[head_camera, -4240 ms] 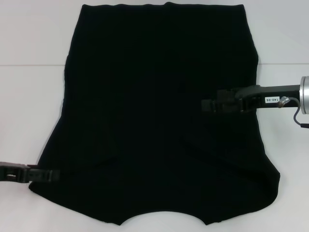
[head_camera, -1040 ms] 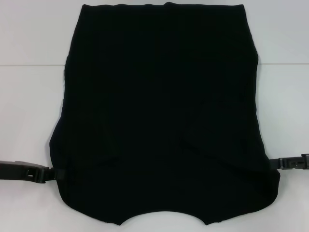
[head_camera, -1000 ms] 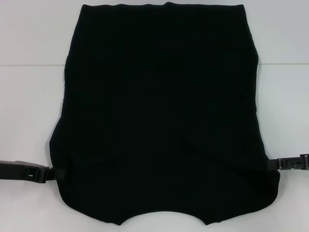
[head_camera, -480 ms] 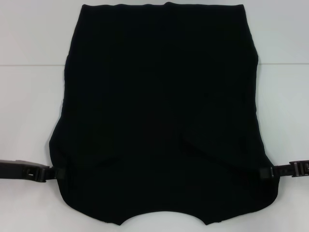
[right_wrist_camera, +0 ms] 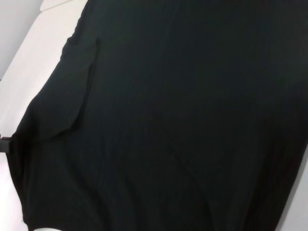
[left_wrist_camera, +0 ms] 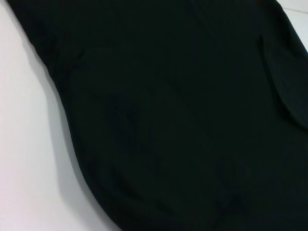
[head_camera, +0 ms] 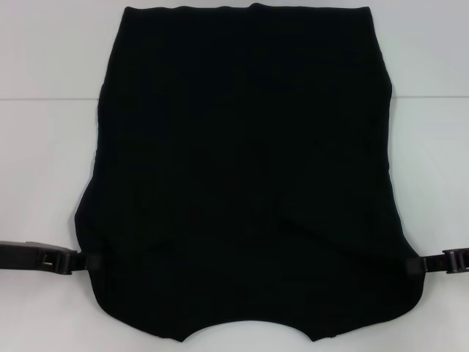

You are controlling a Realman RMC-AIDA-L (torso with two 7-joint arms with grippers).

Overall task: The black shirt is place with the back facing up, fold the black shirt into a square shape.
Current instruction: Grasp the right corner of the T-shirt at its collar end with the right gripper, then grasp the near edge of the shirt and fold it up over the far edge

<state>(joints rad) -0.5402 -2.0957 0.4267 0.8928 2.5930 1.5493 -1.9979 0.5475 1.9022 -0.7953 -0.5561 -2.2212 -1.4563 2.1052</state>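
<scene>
I see the black shirt (head_camera: 245, 176) flat on the tabletop (head_camera: 44, 147); my left hand (head_camera: 94, 261) and right hand (head_camera: 412, 265) touch its edges, grip unclear.

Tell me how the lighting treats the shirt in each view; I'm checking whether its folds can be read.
Head view: the black shirt reads almost uniformly dark against the bright white table, folds barely visible. Left wrist view: faint crease lines only. Right wrist view: a folded sleeve edge shows dimly, with little shadow around the cloth.
</scene>
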